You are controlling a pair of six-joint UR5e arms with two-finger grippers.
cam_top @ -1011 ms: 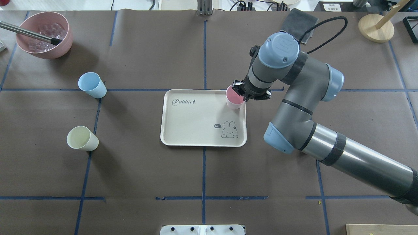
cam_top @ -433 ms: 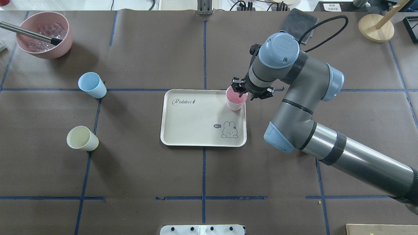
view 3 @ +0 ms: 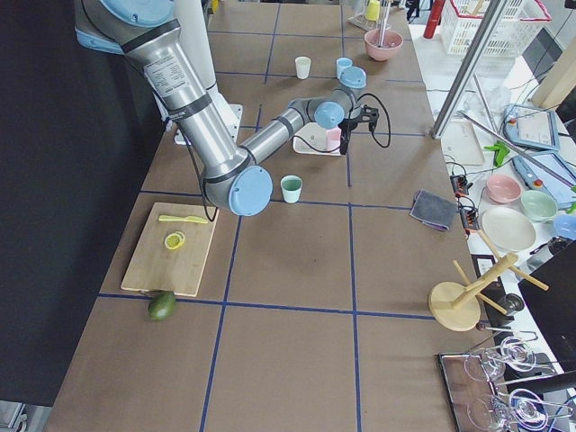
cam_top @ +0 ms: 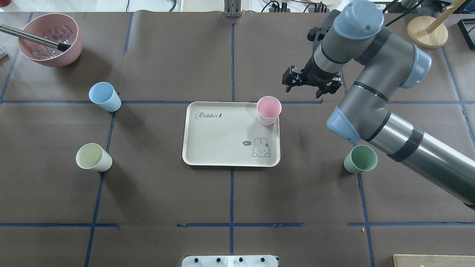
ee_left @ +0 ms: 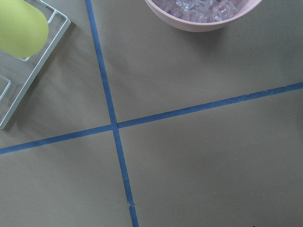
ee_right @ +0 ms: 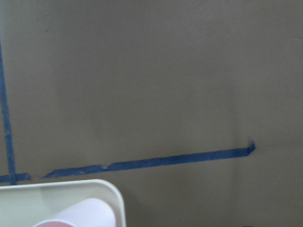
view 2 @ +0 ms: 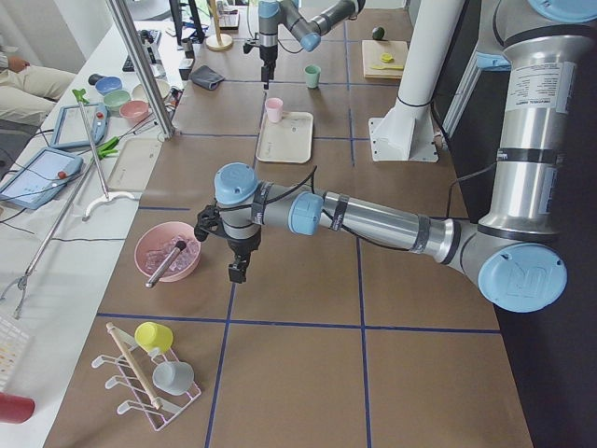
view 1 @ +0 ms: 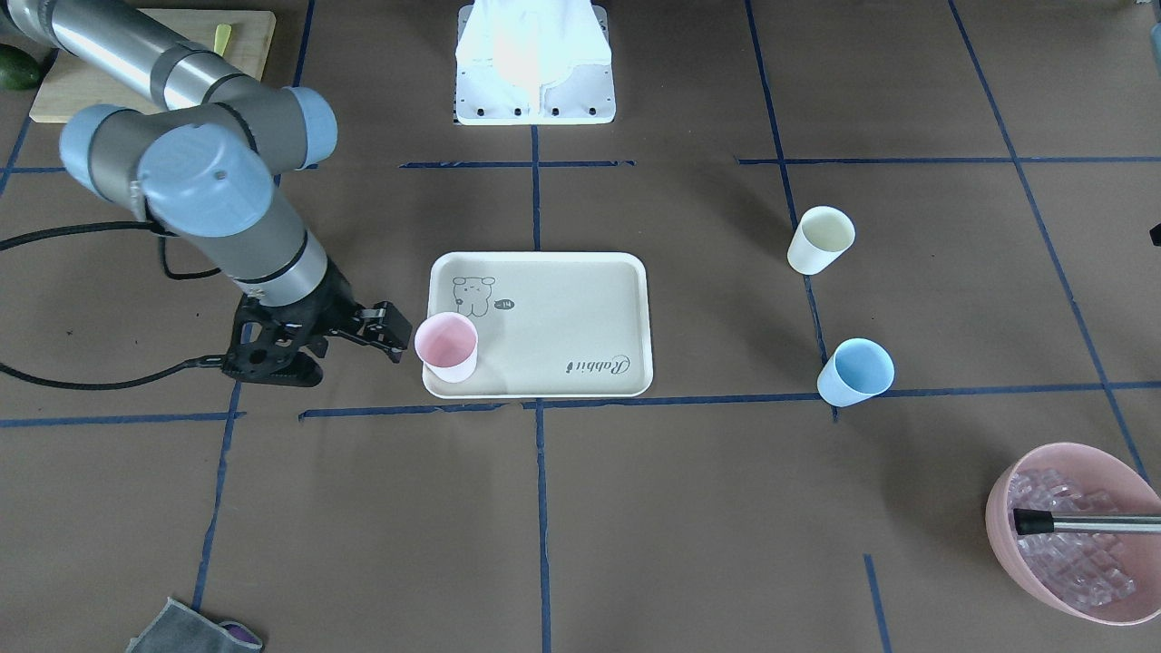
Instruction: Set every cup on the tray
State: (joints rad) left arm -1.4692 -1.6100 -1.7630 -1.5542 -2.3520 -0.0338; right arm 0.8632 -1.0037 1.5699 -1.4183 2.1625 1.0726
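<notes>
In the front-facing view, the pink cup [view 1: 445, 346] is shown upright in a corner of the tray [view 1: 562, 308], with the right gripper [view 1: 331, 349] near it, jaws apart and empty. In the overhead view, the other 3, blue cup [cam_top: 104, 96], cream cup [cam_top: 93, 157] and green cup [cam_top: 360, 158], are shown on the bench [cam_top: 259, 193], off the tray. In the exterior left view, the left gripper [view 2: 238, 271] is shown, but the state of its jaws cannot be told.

The tray [cam_top: 222, 141] is cream with a white rim and has a small dark line drawing of an animal and the dark script "Rabbit". The cups are plain: pale pink cup [cam_top: 268, 109], mint green cup [cam_top: 360, 158], cream-white cup [cam_top: 93, 157], light blue cup [cam_top: 104, 96]. The brown table [cam_top: 167, 193] has blue tape lines.
</notes>
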